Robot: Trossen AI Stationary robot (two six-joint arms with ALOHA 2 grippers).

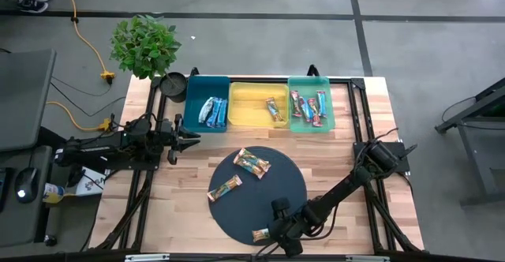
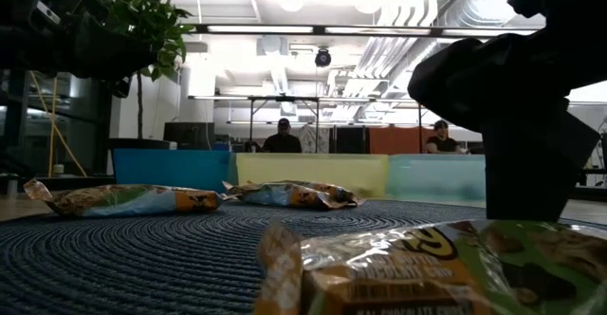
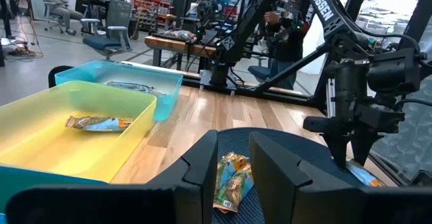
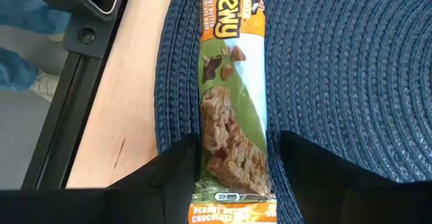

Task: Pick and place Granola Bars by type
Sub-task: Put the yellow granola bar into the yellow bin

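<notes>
High view: overhead, facing straight down on the whole counter (image 1: 158,207). Low view: at counter height, level across the round woven mat (image 2: 142,258) toward the room. Left wrist view: forward past the left end effector (image 3: 233,166), taking in the right end effector (image 3: 351,158) farther off. Right wrist view: very near, facing down between the right end effector's fingers (image 4: 169,177) at a green-wrapped granola bar (image 4: 233,116), shared with the low view's foreground.

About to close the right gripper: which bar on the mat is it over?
The green-wrapped bar at the mat's near edge, between the right gripper's fingers; the others lie farther back.
</notes>
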